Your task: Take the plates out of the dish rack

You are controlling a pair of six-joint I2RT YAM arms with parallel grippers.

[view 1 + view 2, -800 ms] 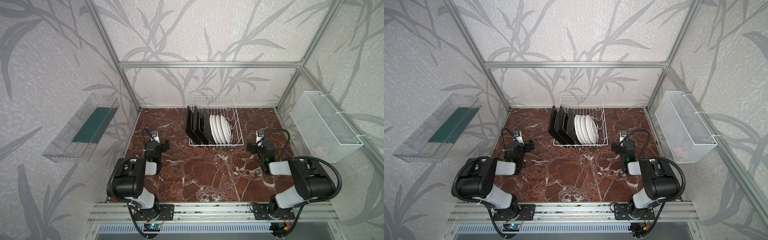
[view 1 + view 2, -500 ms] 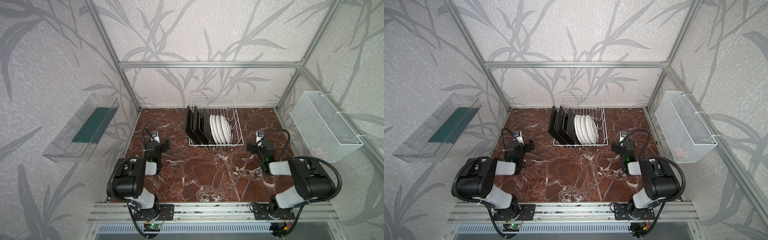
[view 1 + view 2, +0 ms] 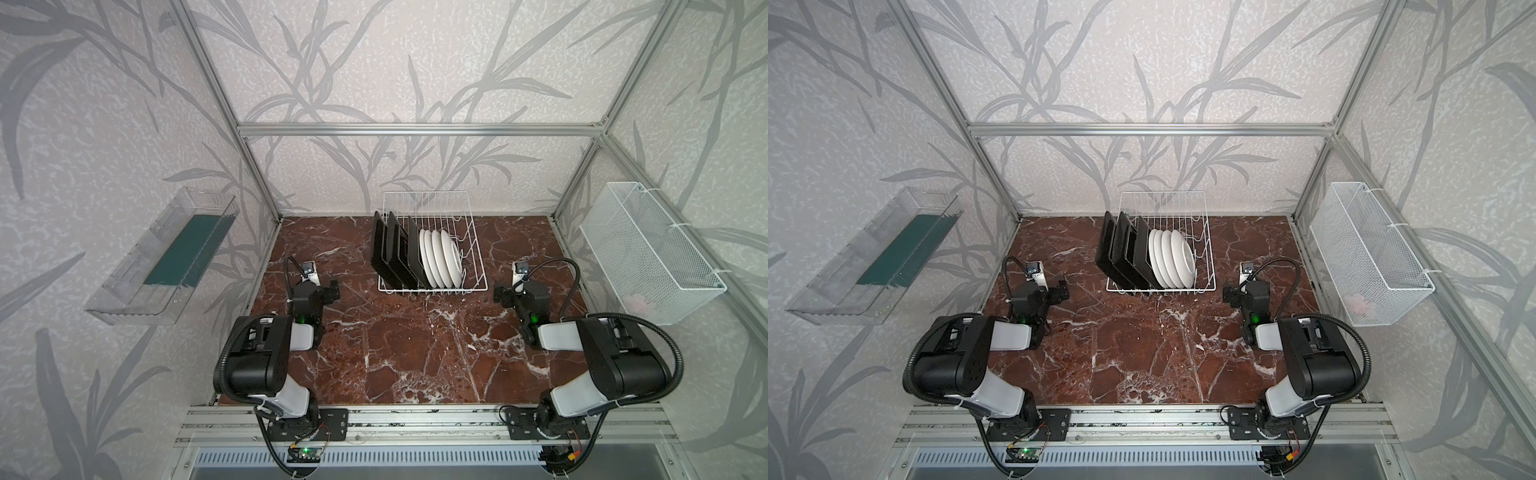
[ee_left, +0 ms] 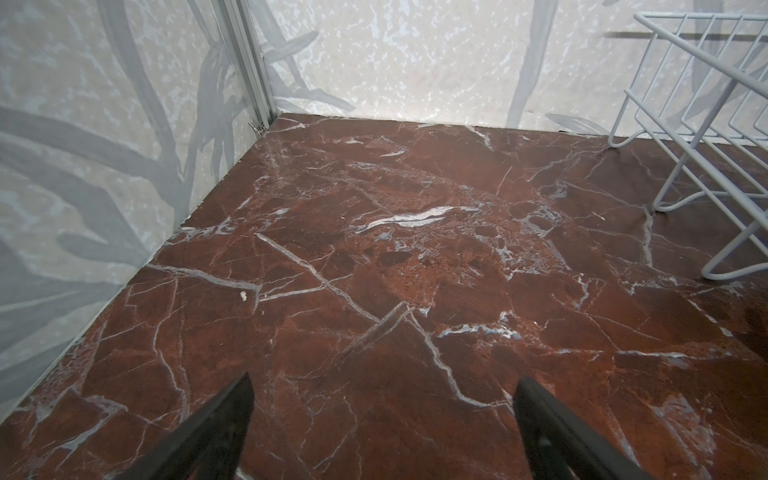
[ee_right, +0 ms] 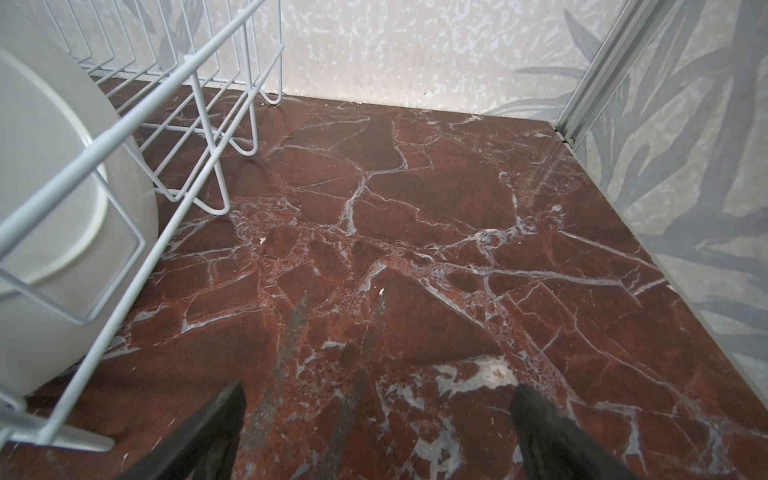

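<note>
Nearest the onlooker, both arms sit folded low at the front of the desk (image 3: 415, 345). The left end effector (image 4: 384, 378) hovers over bare marble, its jaws spread wide with nothing between them. The right end effector (image 5: 381, 386) matches it, jaws apart and empty, near the front right corner of the dish rack (image 3: 428, 208). The rack stands farther back, against the rear wall, and holds the plates on edge. Several square black plates (image 3: 392, 249) fill its left side, four round white plates (image 3: 442, 259) sit close on their right, and the slots beyond those are vacant. No plate lies on the desk, so the unloading appears not to have begun, and every plate is yet to be lifted out.
</note>
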